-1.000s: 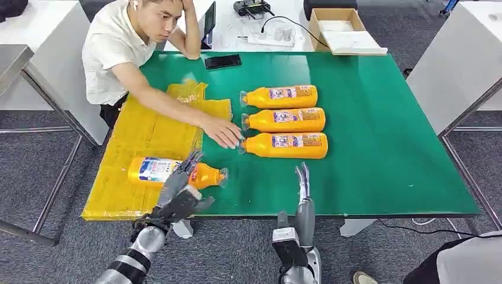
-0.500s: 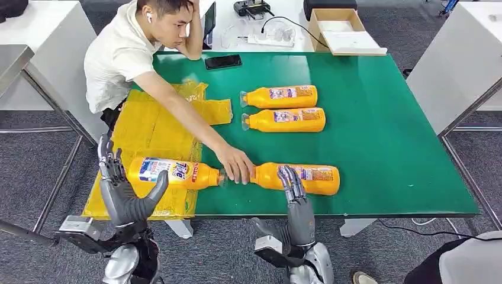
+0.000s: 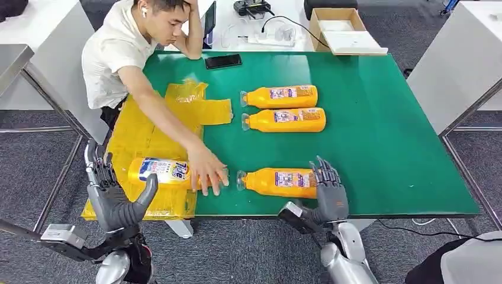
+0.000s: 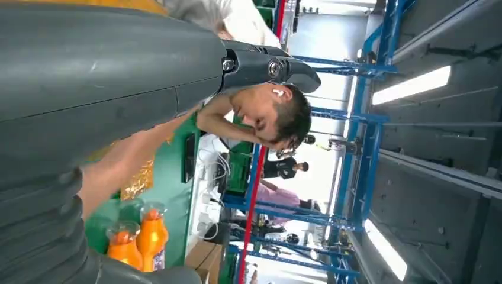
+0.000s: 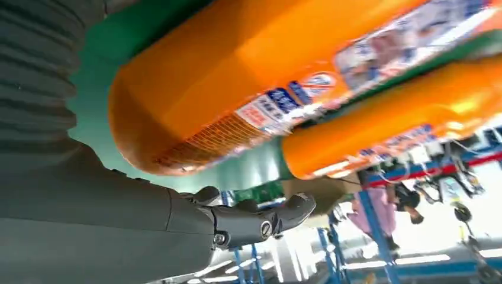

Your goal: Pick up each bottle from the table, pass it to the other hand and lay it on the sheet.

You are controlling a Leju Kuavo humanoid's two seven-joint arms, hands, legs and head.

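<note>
An orange bottle [image 3: 273, 181] lies on its side near the green table's [image 3: 385, 148] front edge. My right hand [image 3: 329, 190] is at its base end, fingers spread against it; in the right wrist view the thumb [image 5: 260, 218] stands apart from the bottle [image 5: 254, 83]. Another orange bottle [image 3: 158, 171] lies on the yellow sheet [image 3: 145, 127], with a person's hand [image 3: 207, 174] over its neck. Two more bottles [image 3: 281, 96] [image 3: 287, 119] lie side by side further back. My left hand [image 3: 116, 200] is open, fingers up, just off the sheet's front left corner.
A person [image 3: 127, 50] sits at the table's far left corner, arm stretched across the sheet. A black phone [image 3: 222, 61] lies near the far edge. A cardboard box [image 3: 343, 29] and cables sit on the white table behind. The table's right half is bare.
The person's hand slid from the near bottle's cap onto the sheet bottle's neck. The near bottle shifted slightly left. My right hand moved right to the bottle's base; my left hand rose.
</note>
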